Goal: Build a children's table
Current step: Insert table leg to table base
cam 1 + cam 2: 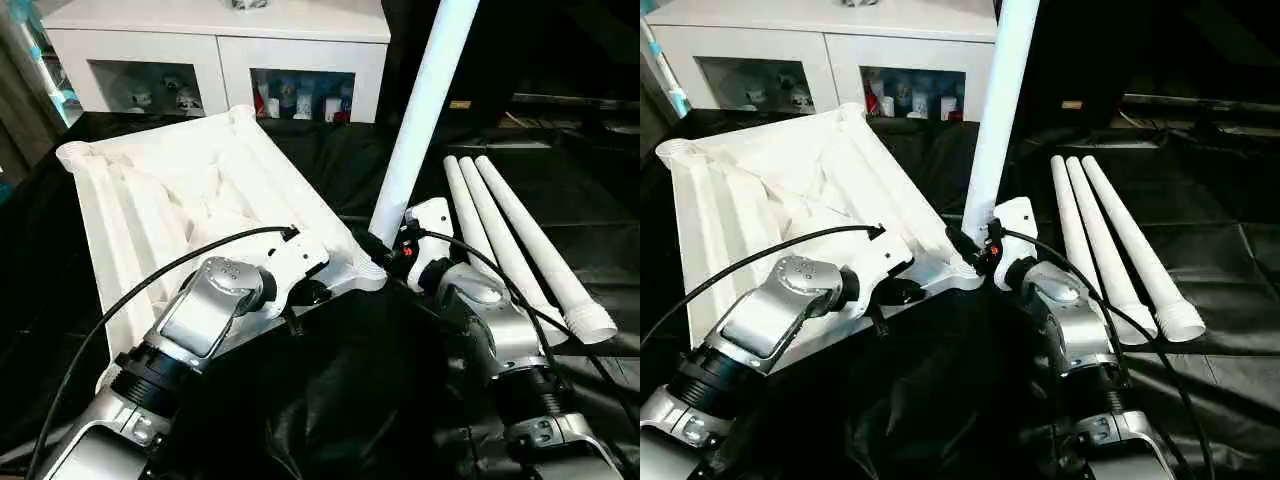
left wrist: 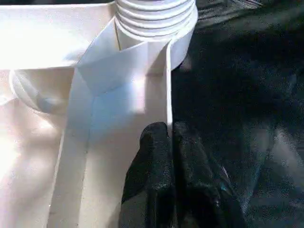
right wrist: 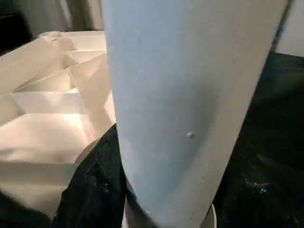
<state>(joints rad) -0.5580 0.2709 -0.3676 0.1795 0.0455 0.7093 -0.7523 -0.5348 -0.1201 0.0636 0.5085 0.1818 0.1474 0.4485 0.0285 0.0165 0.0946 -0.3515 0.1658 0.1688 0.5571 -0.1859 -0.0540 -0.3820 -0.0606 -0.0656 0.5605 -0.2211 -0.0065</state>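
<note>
Table top (image 1: 200, 190) upside down; one leg (image 1: 420, 120) upright in corner socket.

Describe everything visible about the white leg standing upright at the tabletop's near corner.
The upright leg is a long, round, smooth white tube, plastic by its look, widening toward its upper end, which runs out of frame. It stands nearly vertical, leaning slightly, its lower end at the near corner socket of the upside-down tabletop. The right pincer sits against its base. Whether it is fully seated cannot be told. Three more legs lie alongside on the black cloth.
</note>
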